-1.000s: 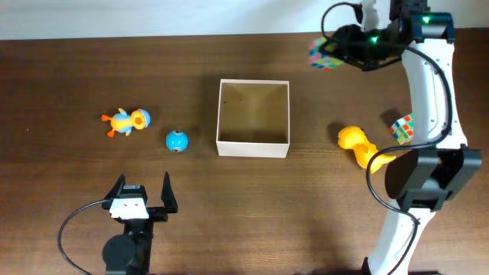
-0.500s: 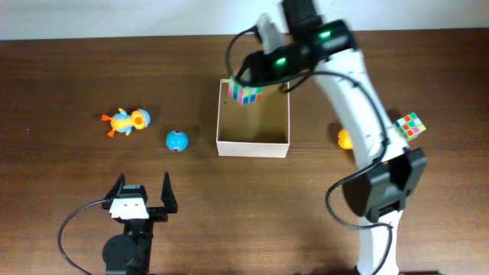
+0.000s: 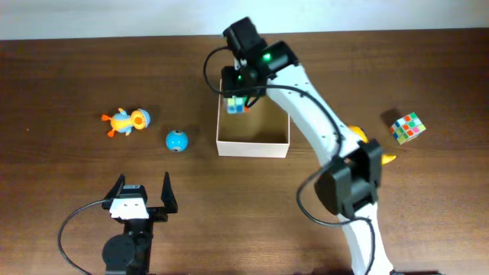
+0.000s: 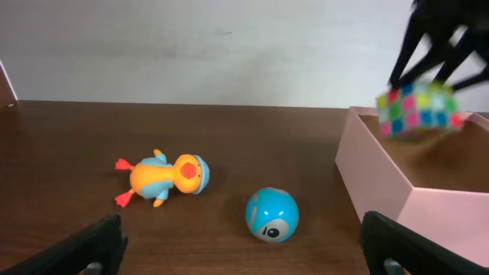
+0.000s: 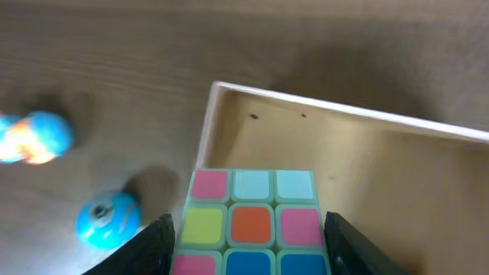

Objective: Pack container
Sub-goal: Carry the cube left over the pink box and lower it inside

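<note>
Holding cube (image 3: 236, 105) in R tool (image 3: 238, 101) over far-left corner of container (image 3: 253, 147). Best: shift to container centre, lower inside walls, then release. L tool (image 3: 143, 180) gapes wide, near-left of container.

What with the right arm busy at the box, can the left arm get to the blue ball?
Probably yes. The left gripper is open, and the blue ball lies just ahead of it with nothing between them; the duck sits off to one side.
</note>
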Action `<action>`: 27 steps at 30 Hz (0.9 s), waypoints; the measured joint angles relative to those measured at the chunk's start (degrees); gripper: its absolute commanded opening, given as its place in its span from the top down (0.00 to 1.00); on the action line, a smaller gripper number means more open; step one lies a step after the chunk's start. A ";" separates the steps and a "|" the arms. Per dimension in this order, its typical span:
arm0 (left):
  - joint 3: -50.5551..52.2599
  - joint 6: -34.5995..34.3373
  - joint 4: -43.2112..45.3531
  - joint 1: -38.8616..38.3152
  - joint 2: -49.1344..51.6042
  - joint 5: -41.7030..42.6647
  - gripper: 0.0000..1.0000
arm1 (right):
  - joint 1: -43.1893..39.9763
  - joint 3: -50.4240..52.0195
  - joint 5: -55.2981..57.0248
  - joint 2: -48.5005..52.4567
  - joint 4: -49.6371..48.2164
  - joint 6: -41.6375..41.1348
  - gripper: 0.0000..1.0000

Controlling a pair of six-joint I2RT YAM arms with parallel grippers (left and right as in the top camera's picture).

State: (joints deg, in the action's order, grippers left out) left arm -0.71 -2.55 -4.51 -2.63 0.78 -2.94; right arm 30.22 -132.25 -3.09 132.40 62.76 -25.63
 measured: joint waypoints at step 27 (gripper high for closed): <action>0.00 0.00 0.00 0.00 0.00 0.00 0.01 | 0.00 0.15 1.79 4.70 -4.48 -1.55 0.34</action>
State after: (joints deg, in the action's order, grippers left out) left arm -0.71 -2.55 -4.51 -2.63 0.78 -2.94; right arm 30.22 -132.09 -1.30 137.10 58.28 -27.18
